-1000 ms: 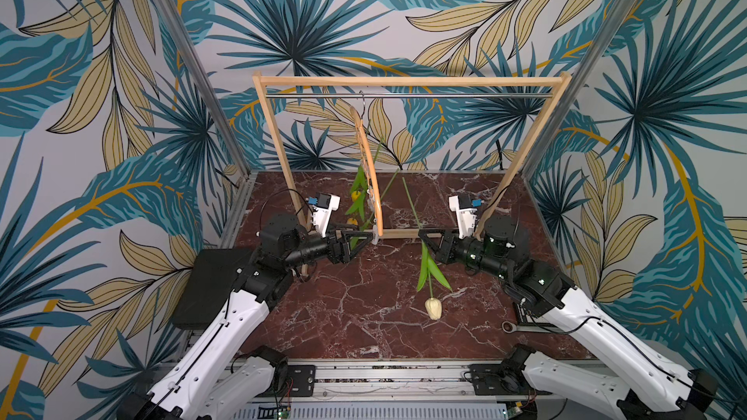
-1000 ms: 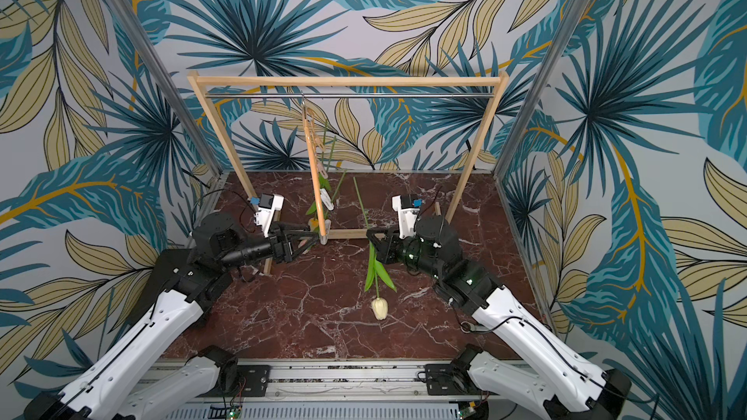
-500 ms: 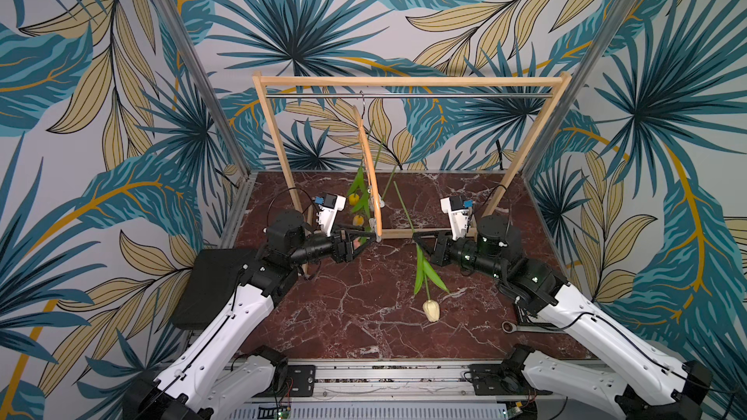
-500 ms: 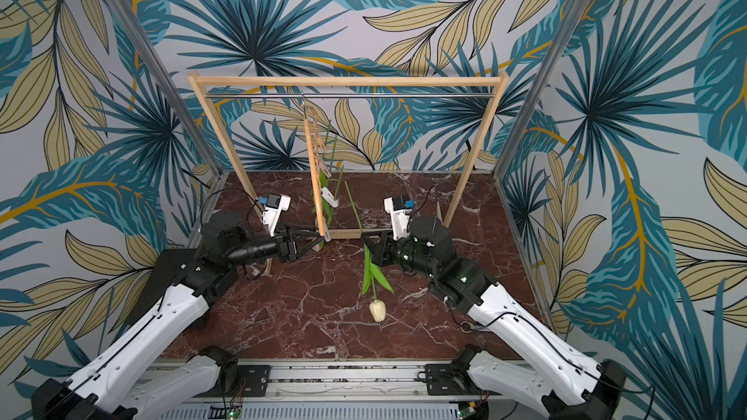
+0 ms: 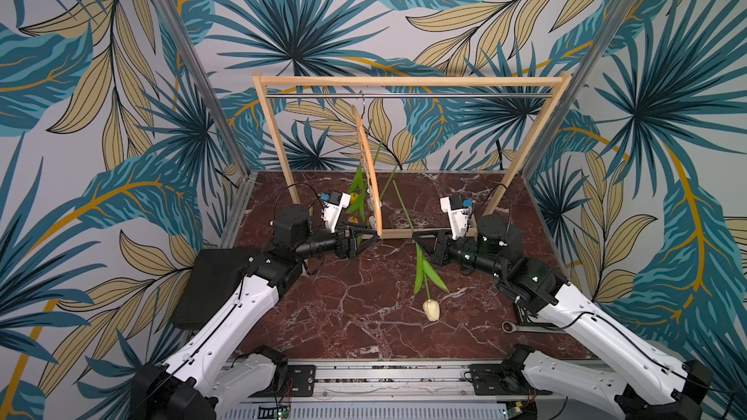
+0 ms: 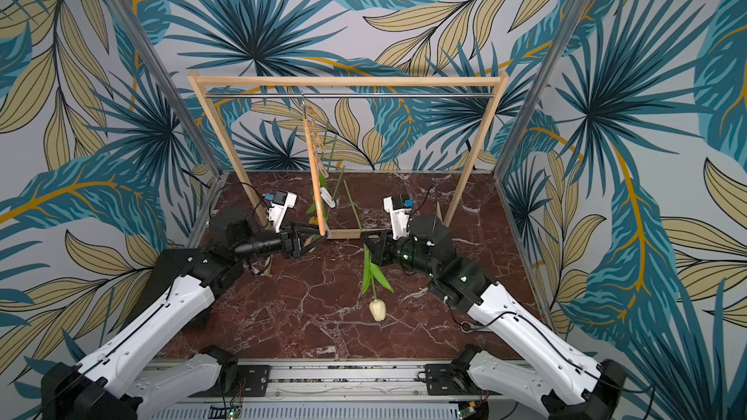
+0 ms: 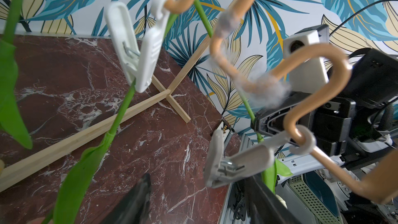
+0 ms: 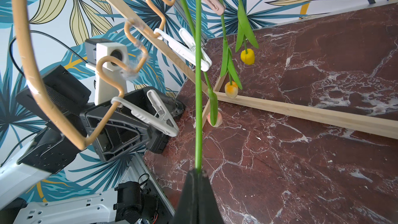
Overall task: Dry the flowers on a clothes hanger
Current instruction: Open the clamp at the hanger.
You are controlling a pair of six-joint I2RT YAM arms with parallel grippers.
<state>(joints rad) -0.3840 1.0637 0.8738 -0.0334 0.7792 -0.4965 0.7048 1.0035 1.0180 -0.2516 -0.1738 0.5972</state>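
Close to the front edge of the table (image 5: 343,317), a little right of the middle, the white flower (image 5: 421,272) is hanging upside down. Its pale head is dangling low over the red stone. I cannot tell if it is touching the table. Its green stem is going up into the right gripper (image 5: 416,237), which is pinching it tight with both fingers pressed together. The top of the stem is sticking up past the gripper, toward the clothes hanger (image 5: 372,179).

Just across from it, the left gripper (image 5: 370,233) is hovering at the low end of the hanger. Its fingers (image 7: 137,197) are standing apart, and a white clip (image 7: 237,164) is dangling between them. One finger is sitting close to the clip and the other is staying well away from it.

Farther back, three more flowers are hanging heads down from other clips on the hanger: first the pink flower (image 8: 220,119), then the orange flower (image 8: 231,90), then the yellow flower (image 8: 247,56).

The hanger is hanging by its hook from the metal rail (image 5: 444,95) of the wooden rack (image 5: 404,82). The rack is standing across the middle of the table.
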